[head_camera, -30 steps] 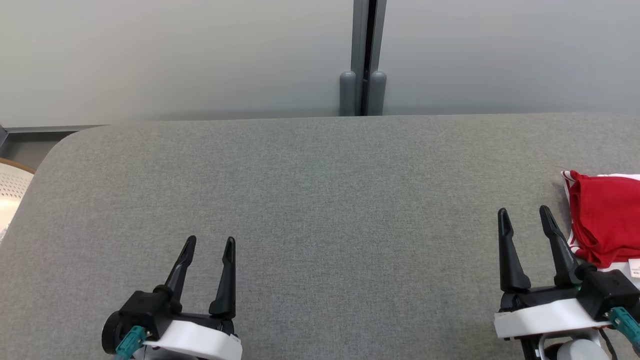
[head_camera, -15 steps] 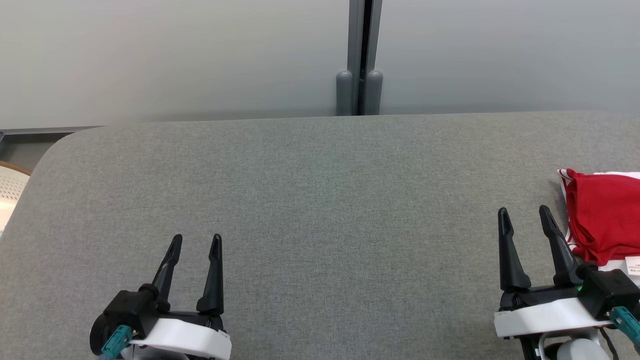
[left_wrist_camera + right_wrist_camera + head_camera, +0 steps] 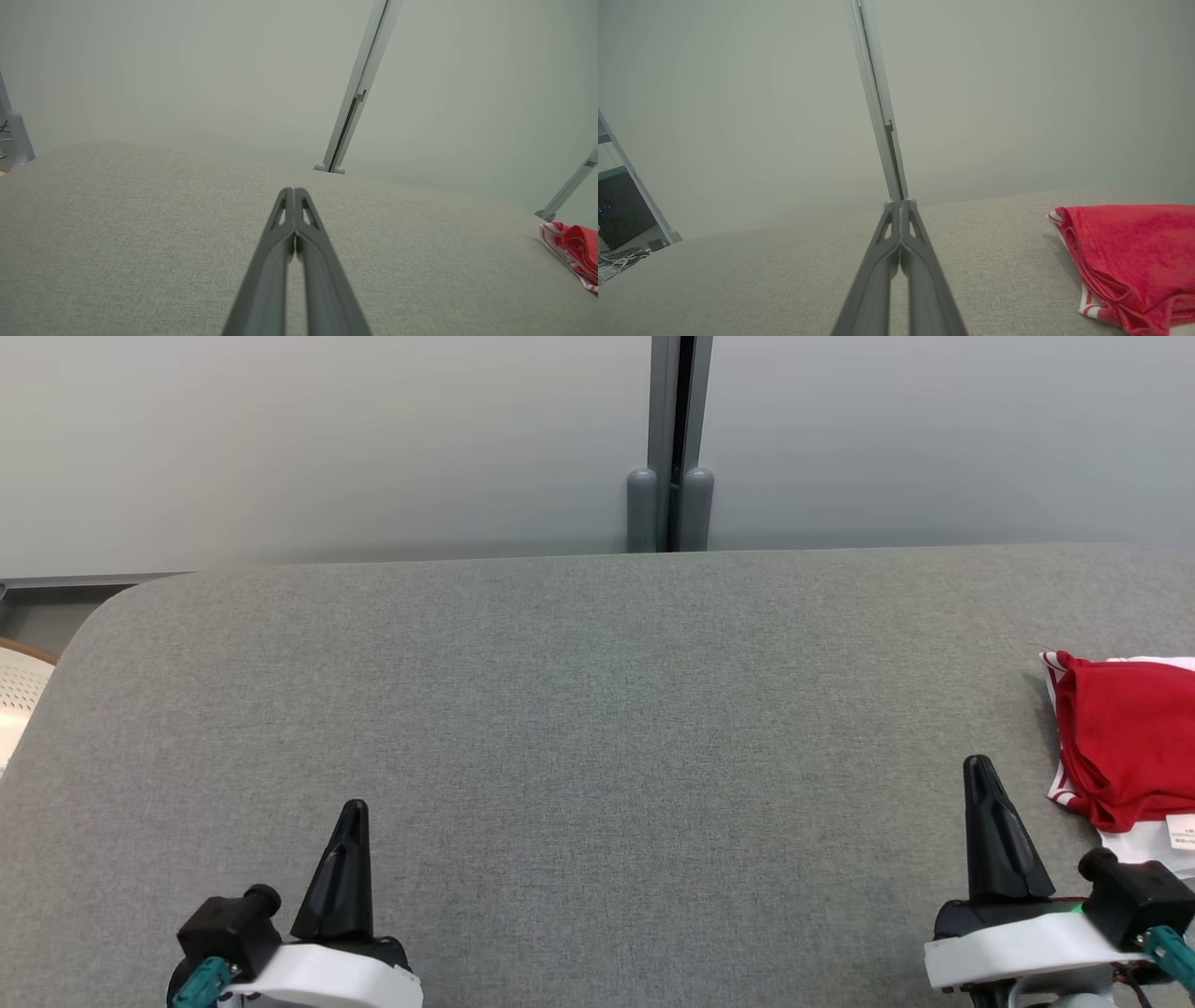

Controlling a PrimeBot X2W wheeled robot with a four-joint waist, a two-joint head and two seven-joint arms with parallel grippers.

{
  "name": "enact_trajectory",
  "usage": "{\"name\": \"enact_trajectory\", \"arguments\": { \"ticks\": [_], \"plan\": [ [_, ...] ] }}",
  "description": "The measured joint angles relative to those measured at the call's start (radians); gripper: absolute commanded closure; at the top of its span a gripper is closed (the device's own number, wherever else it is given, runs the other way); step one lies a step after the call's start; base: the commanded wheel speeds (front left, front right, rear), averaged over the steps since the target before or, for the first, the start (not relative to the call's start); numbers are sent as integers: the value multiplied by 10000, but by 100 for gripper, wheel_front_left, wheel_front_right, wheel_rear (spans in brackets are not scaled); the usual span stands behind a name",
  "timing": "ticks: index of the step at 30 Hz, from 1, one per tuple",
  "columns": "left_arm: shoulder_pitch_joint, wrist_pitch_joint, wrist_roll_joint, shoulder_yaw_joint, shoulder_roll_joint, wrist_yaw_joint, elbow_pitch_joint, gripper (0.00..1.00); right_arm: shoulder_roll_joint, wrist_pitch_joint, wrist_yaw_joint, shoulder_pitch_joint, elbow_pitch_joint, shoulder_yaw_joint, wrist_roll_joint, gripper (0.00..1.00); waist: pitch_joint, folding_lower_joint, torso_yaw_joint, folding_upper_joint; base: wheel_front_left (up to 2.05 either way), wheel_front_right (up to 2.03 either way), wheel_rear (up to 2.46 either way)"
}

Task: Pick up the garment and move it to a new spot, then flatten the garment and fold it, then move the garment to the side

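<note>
Grey woven fabric covered the one wide table [image 3: 597, 709], which had a rounded corner at its far left. One garment [image 3: 1125, 747] lay on it, a folded piece of red cloth with white, red-striped edging. It rested at the right edge of the table, about halfway between near and far, and was partly cut off by the border of the head view. One small white label [image 3: 1181, 831] showed at the near end of this garment. It carried a few lines of dark print, too small to read.

Two grippers were visible, each with long dark fingers on a white base. The left gripper [image 3: 352, 821] was at the near left over bare table, with its two fingers pressed together into one point. The right gripper [image 3: 978, 770] was at the near right and closed in the same way. It was just left of the garment and not touching it.

Behind the far edge stood two pale grey panels [image 3: 327, 439] with one grey metal post [image 3: 672, 439] between them. One white perforated object [image 3: 19, 691] with a brownish rim was at the far left, beyond the table. Whether it was a container I could not tell.
</note>
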Motion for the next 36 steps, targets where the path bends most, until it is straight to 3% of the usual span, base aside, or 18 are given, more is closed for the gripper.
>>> {"name": "enact_trajectory", "arguments": {
  "ticks": [13,36],
  "plan": [
    [-74,625,-2439,328,44,-174,98,100,-46,604,0,-30,127,-155,2690,100,-32,0,-59,0,0,0,0],
    [-300,1476,-5624,826,94,-428,176,100,-105,1425,-2,-228,242,-476,6171,100,-83,1,-153,0,0,0,0]
  ]
}}
